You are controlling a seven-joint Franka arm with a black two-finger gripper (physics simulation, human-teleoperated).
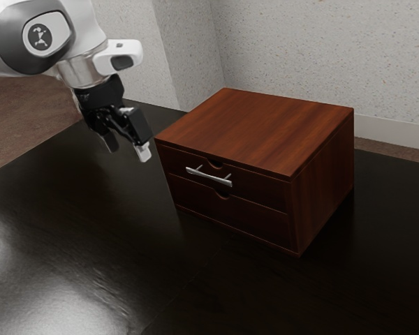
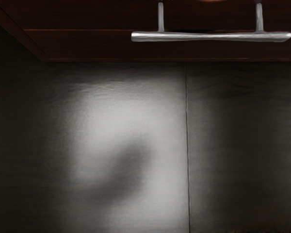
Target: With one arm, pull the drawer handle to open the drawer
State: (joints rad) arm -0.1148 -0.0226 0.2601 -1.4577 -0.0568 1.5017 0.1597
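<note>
The exterior view looks down from the side over the desk (image 1: 84,265). The wrist view faces the drawer handle (image 2: 211,36) closely; both views share it.

Franka arm (image 1: 35,35) in from 10 o'clock, wrist tilted down twd 4 o'clock, gripper (image 1: 129,149) mid-air, fingers (image 1: 145,153) apart, nothing held

We see the upper drawer (image 1: 258,188) of a reddish-brown wooden two-drawer cabinet (image 1: 265,129), its front flush and shut. Its slim silver bar handle (image 1: 209,176) lies horizontal on two short posts, near the exterior view's middle.
</note>
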